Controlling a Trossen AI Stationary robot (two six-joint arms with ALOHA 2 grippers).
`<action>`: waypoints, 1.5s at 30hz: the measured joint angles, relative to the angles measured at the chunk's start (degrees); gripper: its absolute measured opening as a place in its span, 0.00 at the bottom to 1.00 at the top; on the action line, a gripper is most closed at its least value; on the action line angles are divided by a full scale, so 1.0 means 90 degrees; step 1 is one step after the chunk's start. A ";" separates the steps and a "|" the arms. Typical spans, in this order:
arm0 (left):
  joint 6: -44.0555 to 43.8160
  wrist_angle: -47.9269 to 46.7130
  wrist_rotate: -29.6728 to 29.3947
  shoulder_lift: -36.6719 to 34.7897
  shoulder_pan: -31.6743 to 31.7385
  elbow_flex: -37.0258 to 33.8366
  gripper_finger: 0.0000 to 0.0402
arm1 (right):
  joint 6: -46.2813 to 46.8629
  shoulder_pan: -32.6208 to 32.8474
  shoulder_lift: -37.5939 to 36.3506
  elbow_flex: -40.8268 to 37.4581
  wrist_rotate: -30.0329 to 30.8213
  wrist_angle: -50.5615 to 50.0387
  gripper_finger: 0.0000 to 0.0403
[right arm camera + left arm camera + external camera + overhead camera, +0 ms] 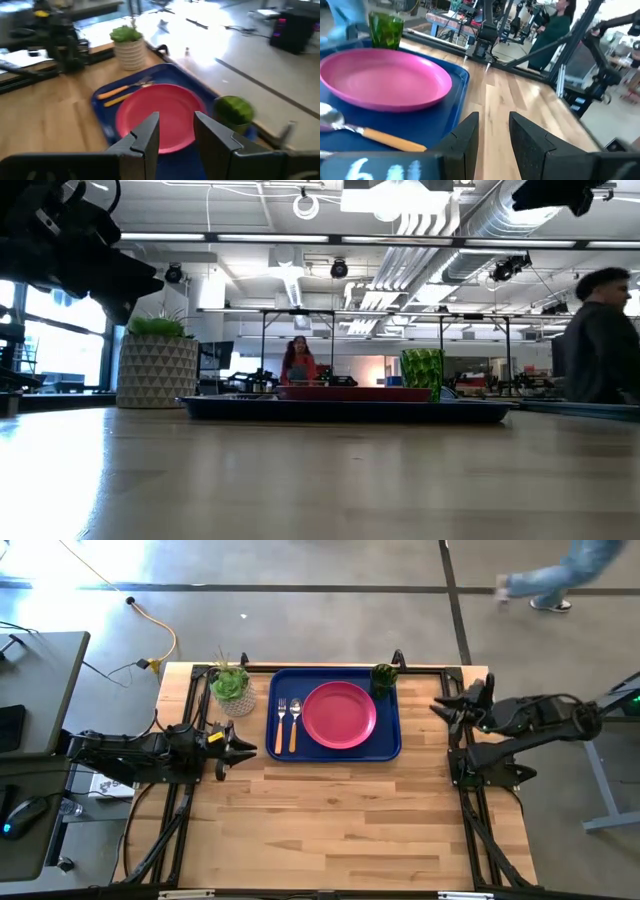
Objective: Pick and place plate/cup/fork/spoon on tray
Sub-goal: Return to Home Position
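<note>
Round glossy plate (339, 715); rectangular tray (386, 743)

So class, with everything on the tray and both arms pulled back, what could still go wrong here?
1. The green cup stands in the blue tray's far right corner, near the rim; a nudge might tip it out.
2. The fork and spoon lie close beside the pink plate; shifting the plate could disturb them.

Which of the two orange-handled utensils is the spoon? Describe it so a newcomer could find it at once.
Start at the dark blue tray at the table's far edge, with the pink plate in its middle. Two orange-handled utensils lie side by side left of the plate; the spoon is the one nearer it, ending in a rounded bowl, while the fork has tines.
</note>
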 joint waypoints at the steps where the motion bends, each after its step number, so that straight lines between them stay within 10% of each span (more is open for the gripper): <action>1: 0.0163 0.0000 0.0000 0.0000 0.0000 0.0000 0.25 | -0.0093 0.0000 -0.0189 -0.0279 -0.0137 0.0241 0.28; 18: 0.0376 0.0000 0.0002 0.0000 0.0000 0.0000 0.25 | -0.0158 0.0000 -0.2381 -0.3683 -0.1280 0.2601 0.28; 45: 0.0366 0.0000 0.0002 0.0000 -0.0002 0.0000 0.25 | 0.0175 0.0000 -0.2482 -0.5681 -0.3233 0.5412 0.28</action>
